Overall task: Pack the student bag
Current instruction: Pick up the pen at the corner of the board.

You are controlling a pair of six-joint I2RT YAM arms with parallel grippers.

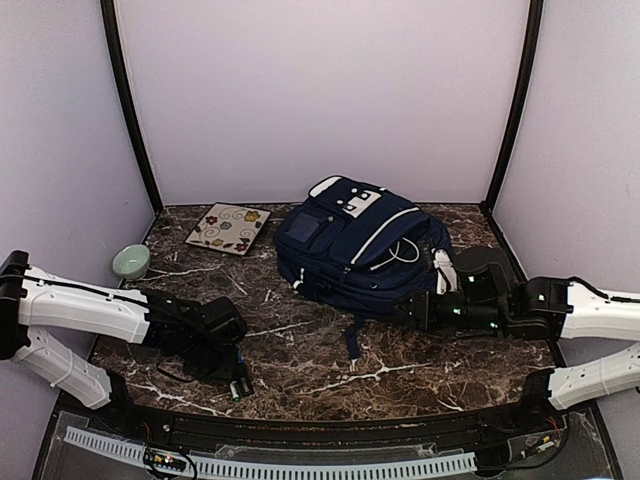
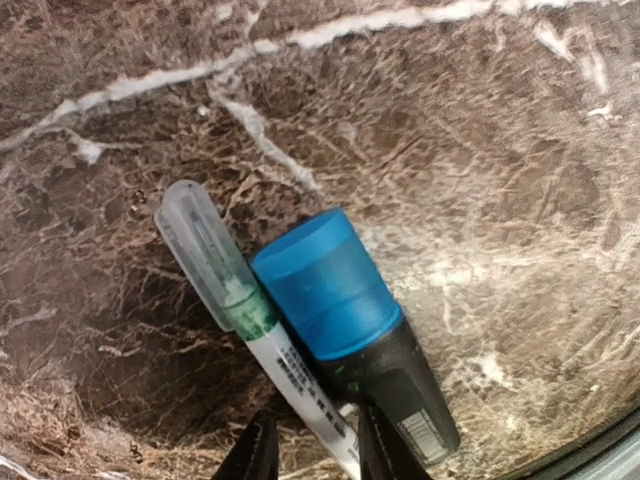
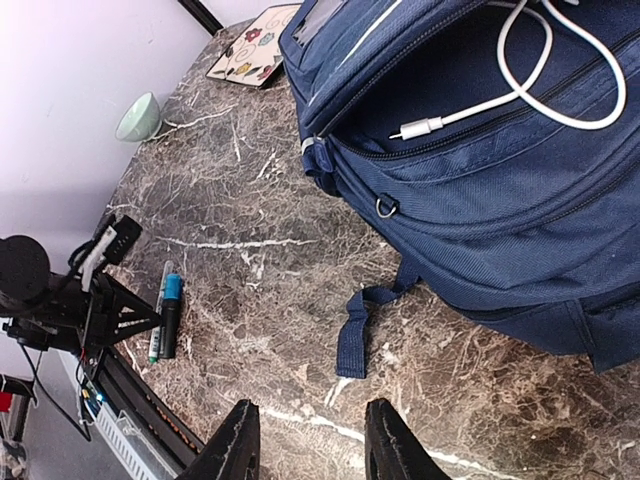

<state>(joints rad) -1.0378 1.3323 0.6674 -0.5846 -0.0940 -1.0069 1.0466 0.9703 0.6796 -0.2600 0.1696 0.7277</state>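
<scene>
**Finding:** The student bag (image 1: 360,245) lies on the counter (image 2: 480,150) toward the back. Its top compartment is unzipped, with a white cable (image 3: 421,128) across the opening.

**Claws:** The left claw (image 2: 316,445) straddles the slim green-tipped pen (image 2: 215,265) near its tail; I cannot tell whether it grips. The right claw (image 3: 310,435) is open and empty beside the bag.

**Hazards:** The blue-capped marker (image 2: 330,290) touches the pen, so the claw may pinch both or roll the marker away. A tail-end hold may let the pen swing, and the cable may snag it on entry.

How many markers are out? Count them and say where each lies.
2. The clear-capped white marker and the blue-capped black marker lie side by side on the table by the left gripper. Others may hide inside the backpack.
</scene>
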